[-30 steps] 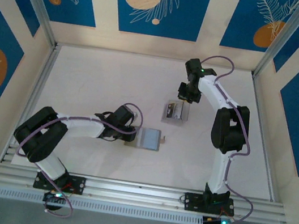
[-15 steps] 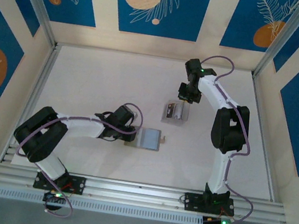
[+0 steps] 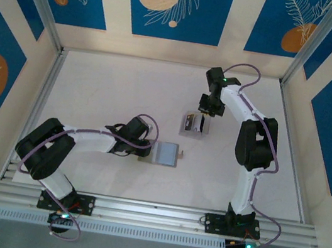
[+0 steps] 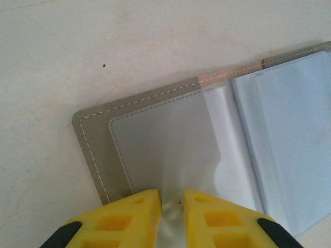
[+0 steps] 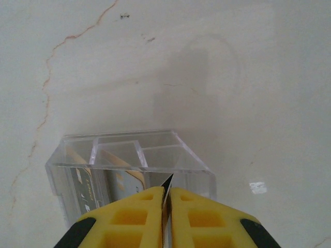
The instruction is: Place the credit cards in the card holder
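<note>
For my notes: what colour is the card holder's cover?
Grey card holder, pale stitching; left wrist view.

Right gripper (image 5: 166,200) pinches a thin credit card (image 5: 167,183) edge-on at the clear box's (image 5: 129,155) near wall; other cards (image 5: 85,188) inside box, left.

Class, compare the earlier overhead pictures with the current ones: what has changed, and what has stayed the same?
The right hand edged closer to the clear box and closed on the top edge of a card standing in it. The left hand stayed put, part open over the clear sleeve of the holder. Holder and box did not move.
</note>
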Controlling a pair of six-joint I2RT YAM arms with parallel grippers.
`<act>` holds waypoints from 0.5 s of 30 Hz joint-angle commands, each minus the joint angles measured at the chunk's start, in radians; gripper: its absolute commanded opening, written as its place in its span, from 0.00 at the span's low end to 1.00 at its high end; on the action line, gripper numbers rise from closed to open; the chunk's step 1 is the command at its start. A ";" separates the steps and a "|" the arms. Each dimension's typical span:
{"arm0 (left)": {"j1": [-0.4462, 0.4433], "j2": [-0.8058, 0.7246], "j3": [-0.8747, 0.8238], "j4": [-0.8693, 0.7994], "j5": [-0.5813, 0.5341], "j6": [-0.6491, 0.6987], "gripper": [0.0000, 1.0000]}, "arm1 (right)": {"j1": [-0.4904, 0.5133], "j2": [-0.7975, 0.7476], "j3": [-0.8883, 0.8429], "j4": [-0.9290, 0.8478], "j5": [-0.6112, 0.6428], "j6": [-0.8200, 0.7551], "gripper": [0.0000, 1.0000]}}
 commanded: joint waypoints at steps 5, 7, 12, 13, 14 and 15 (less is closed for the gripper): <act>-0.008 0.026 -0.049 -0.078 -0.001 -0.013 0.20 | 0.011 -0.063 -0.053 -0.023 0.027 0.005 0.13; -0.008 0.027 -0.049 -0.079 -0.001 -0.012 0.20 | 0.018 -0.071 -0.068 -0.020 0.024 0.009 0.14; -0.007 0.024 -0.049 -0.077 0.001 -0.013 0.20 | 0.027 -0.091 -0.106 -0.009 0.023 0.018 0.15; -0.007 0.025 -0.048 -0.077 0.001 -0.012 0.20 | 0.029 -0.096 -0.110 -0.009 0.023 0.019 0.15; -0.007 0.025 -0.049 -0.078 0.001 -0.013 0.20 | 0.030 -0.099 -0.113 -0.011 0.024 0.019 0.14; -0.008 0.026 -0.050 -0.078 0.001 -0.013 0.20 | 0.033 -0.105 -0.114 -0.014 0.026 0.020 0.14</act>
